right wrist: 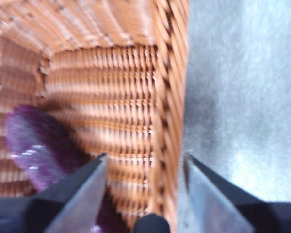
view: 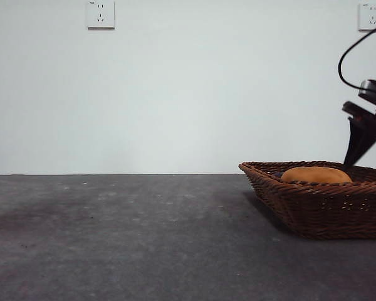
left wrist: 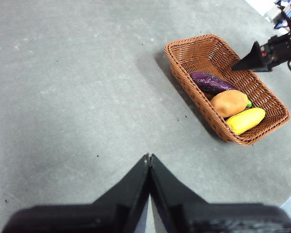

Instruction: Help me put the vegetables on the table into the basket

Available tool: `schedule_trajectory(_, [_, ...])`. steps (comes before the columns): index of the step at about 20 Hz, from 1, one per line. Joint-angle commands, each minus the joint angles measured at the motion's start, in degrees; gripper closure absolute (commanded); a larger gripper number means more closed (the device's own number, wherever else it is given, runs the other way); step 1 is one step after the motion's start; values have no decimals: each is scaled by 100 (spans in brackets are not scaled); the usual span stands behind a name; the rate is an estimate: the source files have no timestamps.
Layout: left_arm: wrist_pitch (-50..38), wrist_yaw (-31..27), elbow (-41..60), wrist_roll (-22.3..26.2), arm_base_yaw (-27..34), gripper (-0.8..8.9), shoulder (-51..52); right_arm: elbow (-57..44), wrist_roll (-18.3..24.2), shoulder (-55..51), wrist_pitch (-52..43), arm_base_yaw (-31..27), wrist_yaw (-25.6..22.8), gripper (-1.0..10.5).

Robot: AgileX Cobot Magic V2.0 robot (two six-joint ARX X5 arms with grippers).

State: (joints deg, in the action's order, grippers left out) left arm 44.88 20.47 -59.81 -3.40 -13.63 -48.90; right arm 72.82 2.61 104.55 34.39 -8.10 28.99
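Note:
The woven brown basket (left wrist: 199, 103) stands on the grey table (left wrist: 77, 87) and holds all three vegetables: a dark purple eggplant (left wrist: 211, 81), an orange-brown potato (left wrist: 229, 102) and a yellow corn cob (left wrist: 246, 120). The front view shows only the potato (view: 316, 175) above the basket's rim (view: 301, 188). My right gripper (right wrist: 145, 158) hangs open over one end of the basket (right wrist: 111, 87), its jaws straddling the rim, and the eggplant (right wrist: 36, 141) lies just beside it. It holds nothing. Far back from the basket, my left gripper (left wrist: 149, 158) is shut and empty above the bare table.
A white wall with two sockets (view: 100, 14) rises behind the table. The basket sits at the right side of the front view, with the right arm (view: 363, 135) above its far end. Grey table surface (view: 113, 232) stretches to the left.

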Motion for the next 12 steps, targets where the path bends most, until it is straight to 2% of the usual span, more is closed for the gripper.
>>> schedule_trajectory(1, [-39,2,4,116,11,821,4,387,92,-275,494,15,42,659])
schedule_trajectory(5, [-37,4,4,157,11,821,0,927,190,-1113,1777,28,42,674])
schedule_trajectory(8, [-37,70,4,216,11,821,0,1005,374,-1910,2765,155,42,793])
schedule_trajectory(12, [-35,94,4,238,11,821,0,1005,516,-2684,3700,382,7,799])
